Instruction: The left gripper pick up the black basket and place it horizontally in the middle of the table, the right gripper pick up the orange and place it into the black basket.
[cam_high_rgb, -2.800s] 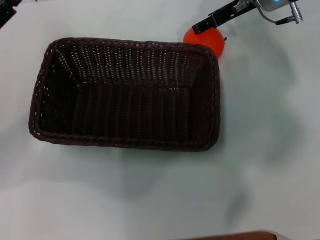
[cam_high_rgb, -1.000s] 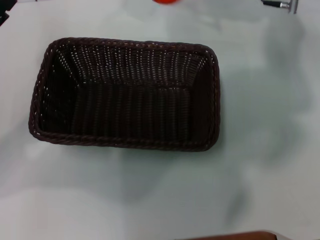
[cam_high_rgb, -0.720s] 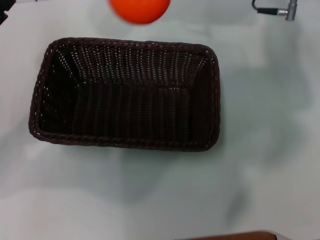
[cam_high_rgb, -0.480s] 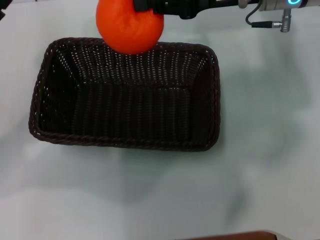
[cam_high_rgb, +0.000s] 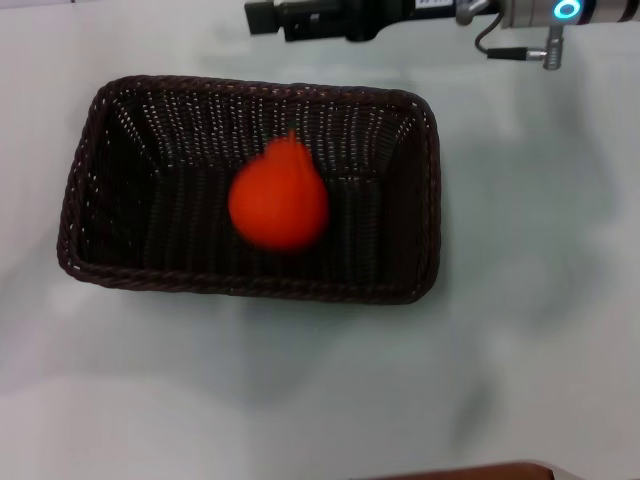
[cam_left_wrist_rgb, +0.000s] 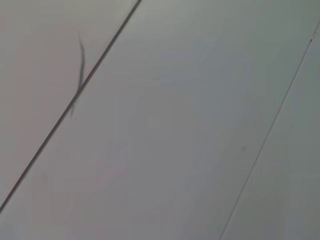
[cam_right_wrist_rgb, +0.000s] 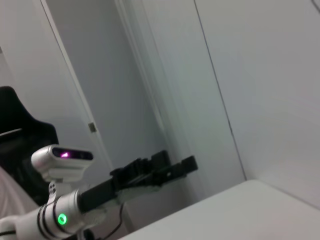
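The black basket (cam_high_rgb: 428, 200) lies lengthwise across the middle of the white table (cam_high_rgb: 530, 330). The orange (cam_high_rgb: 279, 205) shows as a motion-blurred shape inside the basket, near its middle, free of any gripper. My right gripper (cam_high_rgb: 262, 17), on the silver wrist with the cyan ring (cam_high_rgb: 568, 10), hangs above the basket's far rim, open and empty. My left gripper does not show in the head view. It shows far off in the right wrist view (cam_right_wrist_rgb: 155, 170), raised away from the table.
A brown edge (cam_high_rgb: 470, 472) runs along the table's near side. Bare table surrounds the basket on all sides. The left wrist view shows only pale wall panels (cam_left_wrist_rgb: 165, 125).
My right gripper brought the orange over the basket's far rim and let it go. The orange has dropped into the basket. The basket has not moved.
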